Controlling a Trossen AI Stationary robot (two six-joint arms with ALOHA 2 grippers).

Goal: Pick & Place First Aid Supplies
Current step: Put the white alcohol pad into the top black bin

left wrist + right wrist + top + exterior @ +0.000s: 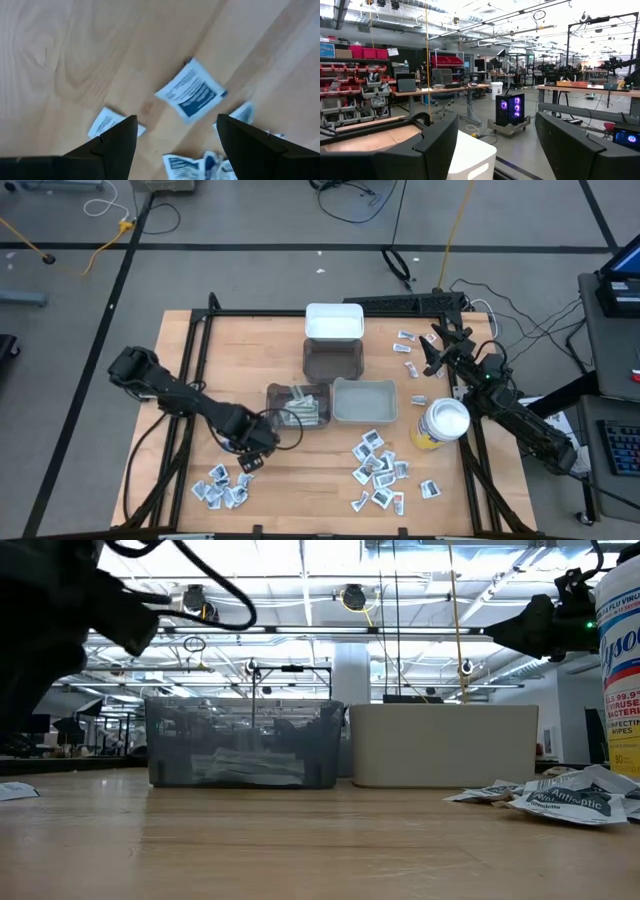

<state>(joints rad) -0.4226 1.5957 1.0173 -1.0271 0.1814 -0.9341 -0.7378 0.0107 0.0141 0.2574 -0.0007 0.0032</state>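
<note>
The left gripper [175, 132] hangs over the near-left part of the table [290, 495], its two dark wedge-shaped fingers [112, 145] spread and holding nothing. Between them, on the pale grained wood, lies a square white sachet [191, 94] with a blue printed block, flat, turned so its corners point along and across the fingers' line; it has no long axis to speak of. More crinkled sachets lie around it, one [107, 121] partly behind a finger. From above, this gripper [258, 448] sits just beside the left pile [225, 485] of such packets.

Close by stands a smoky, see-through plastic bin [298, 405], rectangular, with several white strip wrappers inside lying roughly along its length. Touching it on the right is an opaque grey-white bin [364, 400]; nothing shows in it. Behind these, a second dark bin [332, 360] and a white bin [334, 321]; I cannot tell their contents.

A larger scatter of sachets [380, 470] lies at the near right, and a few small packets [408, 350] at the far right. A yellow canister [440, 427] with a round white lid stands upright near the right edge.

The right gripper [436, 345] waits above the far-right corner, fingers [420, 145] spread, empty.
</note>
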